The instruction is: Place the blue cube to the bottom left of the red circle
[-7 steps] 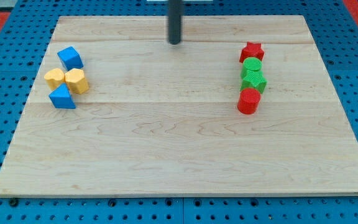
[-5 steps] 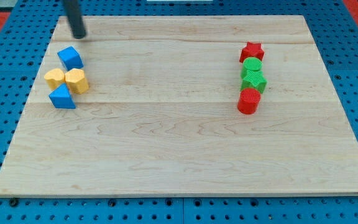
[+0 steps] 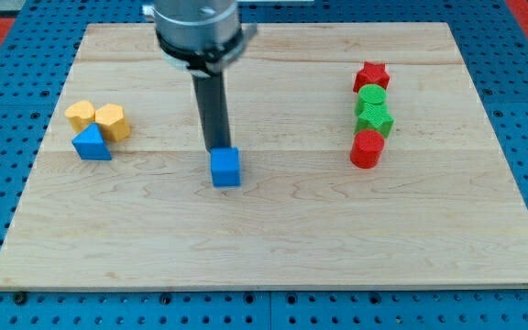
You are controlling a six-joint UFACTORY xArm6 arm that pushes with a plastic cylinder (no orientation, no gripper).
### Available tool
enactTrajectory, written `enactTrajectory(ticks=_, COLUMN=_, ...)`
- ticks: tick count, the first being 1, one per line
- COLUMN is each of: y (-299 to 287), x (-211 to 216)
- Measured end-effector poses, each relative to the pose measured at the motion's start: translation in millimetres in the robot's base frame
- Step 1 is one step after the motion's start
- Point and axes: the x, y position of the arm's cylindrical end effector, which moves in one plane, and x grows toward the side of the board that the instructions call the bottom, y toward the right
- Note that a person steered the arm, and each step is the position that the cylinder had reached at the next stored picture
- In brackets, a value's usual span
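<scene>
The blue cube (image 3: 226, 168) sits on the wooden board (image 3: 273, 229) a little left of centre. My tip (image 3: 218, 148) stands right behind it, touching its top-left edge. The red circle, a short red cylinder (image 3: 367, 148), stands at the view's right, at the bottom of a column of blocks. The cube is far to the left of the red circle and slightly lower.
Above the red circle stand two green blocks (image 3: 373, 119) (image 3: 371, 97) and a red star (image 3: 371, 75). At the view's left are two yellow blocks (image 3: 81, 115) (image 3: 113, 120) and a blue triangle (image 3: 91, 144).
My tip swept from the top centre to the top left, then down and right. The blue cube moved from the left cluster to left of the board's centre.
</scene>
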Motion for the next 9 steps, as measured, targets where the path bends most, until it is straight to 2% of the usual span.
enactTrajectory(ticks=1, y=-29, x=3)
enactTrajectory(ticks=2, y=-22, x=20)
enactTrajectory(ticks=4, y=31, x=27)
enactTrajectory(ticks=5, y=4, x=52)
enactTrajectory(ticks=7, y=88, x=62)
enactTrajectory(ticks=9, y=137, x=62)
